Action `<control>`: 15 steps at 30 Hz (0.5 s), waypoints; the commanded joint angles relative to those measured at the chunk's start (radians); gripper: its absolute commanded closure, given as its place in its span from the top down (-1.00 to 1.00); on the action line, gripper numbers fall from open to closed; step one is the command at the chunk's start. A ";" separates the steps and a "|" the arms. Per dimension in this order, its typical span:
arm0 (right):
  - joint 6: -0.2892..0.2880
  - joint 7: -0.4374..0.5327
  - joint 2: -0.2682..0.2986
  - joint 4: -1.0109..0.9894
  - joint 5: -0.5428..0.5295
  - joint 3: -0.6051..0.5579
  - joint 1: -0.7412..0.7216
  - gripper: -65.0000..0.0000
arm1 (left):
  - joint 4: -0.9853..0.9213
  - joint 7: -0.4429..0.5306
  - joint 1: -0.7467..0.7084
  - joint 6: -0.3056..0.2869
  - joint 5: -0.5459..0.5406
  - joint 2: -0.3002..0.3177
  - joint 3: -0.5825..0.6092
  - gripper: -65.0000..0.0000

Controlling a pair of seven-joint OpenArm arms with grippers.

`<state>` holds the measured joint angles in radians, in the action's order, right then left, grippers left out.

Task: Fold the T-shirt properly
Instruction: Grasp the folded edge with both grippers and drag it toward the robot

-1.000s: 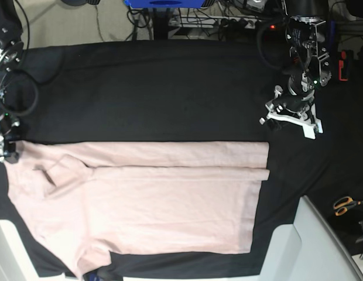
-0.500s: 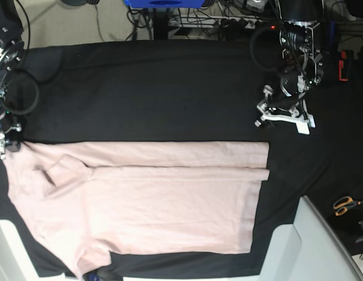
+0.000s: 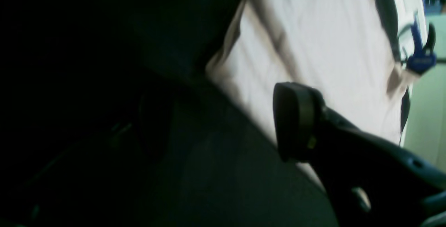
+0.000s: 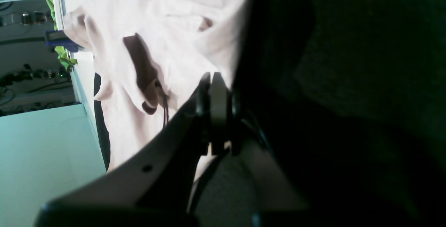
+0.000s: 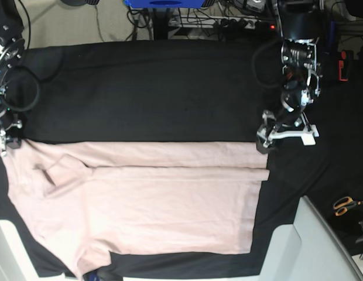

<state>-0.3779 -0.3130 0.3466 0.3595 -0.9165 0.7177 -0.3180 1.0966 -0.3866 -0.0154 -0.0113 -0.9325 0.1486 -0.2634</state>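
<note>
Left gripper (image 5: 268, 137) — seemingly open — hovers beside the T-shirt (image 5: 140, 199) corner.

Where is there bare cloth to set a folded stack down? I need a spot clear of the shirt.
The black cloth is bare across the far half, between the T-shirt and the table's back edge. The left gripper crowds the shirt's right corner, the right gripper its left corner; scissors lie far right.

Soft matt pale pink cotton T-shirt (image 5: 146, 199) on matt black cloth (image 5: 152, 88); smooth plastic left gripper (image 5: 284, 132).
</note>
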 commanded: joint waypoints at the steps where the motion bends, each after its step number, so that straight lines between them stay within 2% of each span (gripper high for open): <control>1: -0.017 0.008 0.024 0.014 -0.011 0.000 -0.020 -1.00 | -0.014 -0.022 0.019 0.015 0.005 0.003 0.002 0.38; 15: -0.017 0.008 0.026 0.014 -0.011 0.000 -0.019 -1.00 | -0.102 -0.022 0.145 0.015 0.008 -0.030 0.009 0.38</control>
<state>-0.3779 -0.3138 0.3489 0.3595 -0.9165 0.7177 -0.3180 0.9894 -0.3882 0.1173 0.0006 -0.9207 0.1219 -0.2584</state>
